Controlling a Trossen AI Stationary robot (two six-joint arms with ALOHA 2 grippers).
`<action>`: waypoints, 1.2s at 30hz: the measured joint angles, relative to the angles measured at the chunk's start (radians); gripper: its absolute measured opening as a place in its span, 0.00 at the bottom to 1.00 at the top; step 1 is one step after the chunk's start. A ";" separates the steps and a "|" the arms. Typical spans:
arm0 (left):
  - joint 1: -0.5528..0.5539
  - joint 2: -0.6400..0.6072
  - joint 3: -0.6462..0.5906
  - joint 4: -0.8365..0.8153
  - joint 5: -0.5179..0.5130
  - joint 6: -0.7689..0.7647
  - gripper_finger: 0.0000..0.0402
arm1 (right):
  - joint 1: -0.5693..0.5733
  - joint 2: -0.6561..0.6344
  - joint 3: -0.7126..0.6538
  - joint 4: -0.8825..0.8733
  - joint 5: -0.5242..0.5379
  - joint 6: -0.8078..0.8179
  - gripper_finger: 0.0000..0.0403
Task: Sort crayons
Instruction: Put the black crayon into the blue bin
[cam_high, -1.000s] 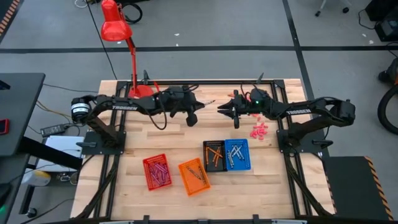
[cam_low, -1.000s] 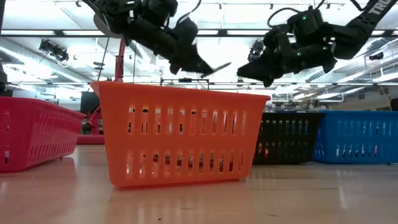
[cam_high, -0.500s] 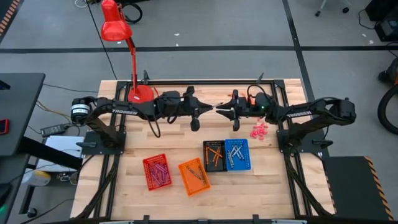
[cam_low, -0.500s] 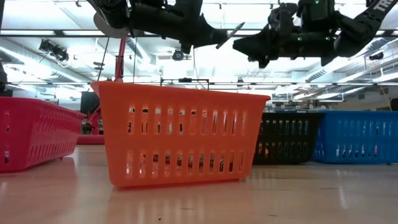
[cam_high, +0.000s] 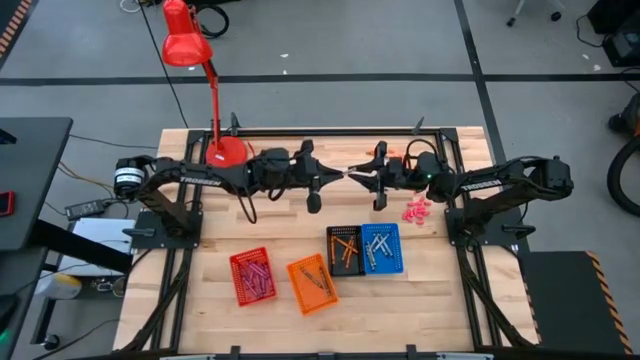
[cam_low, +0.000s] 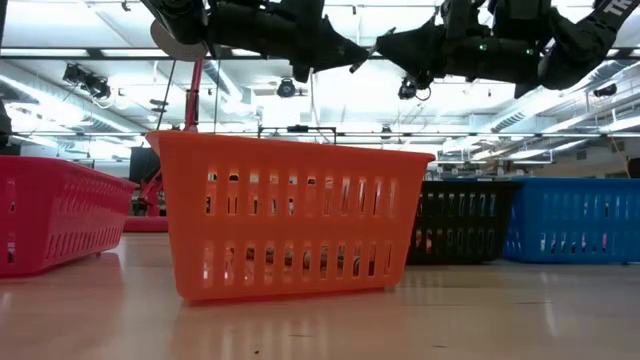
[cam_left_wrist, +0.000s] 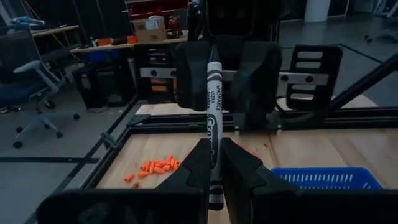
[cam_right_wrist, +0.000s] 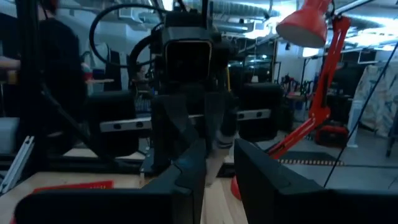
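High above the back of the pale wooden table, the left gripper had its fingers pinched tight on a thin grey crayon with a printed label, and the right gripper met it nose to nose, its fingers spread on either side of the crayon's far end; whether they touched it I could not tell. Below sat the red slotted plastic basket, the orange one, the black one and the blue one, each holding crayons. A heap of loose short pink pieces lay by the right arm, and loose stubby orange pieces lay farther back.
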 joint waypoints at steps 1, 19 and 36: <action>-0.001 0.000 0.000 0.004 0.000 0.000 0.07 | 0.000 0.000 0.000 0.008 -0.001 0.000 0.22; -0.013 0.048 0.000 0.149 0.004 0.009 0.07 | 0.012 0.002 0.001 0.082 -0.059 0.007 0.22; -0.017 0.085 0.001 0.214 -0.003 0.022 0.07 | 0.019 0.003 0.001 0.076 -0.024 -0.008 0.07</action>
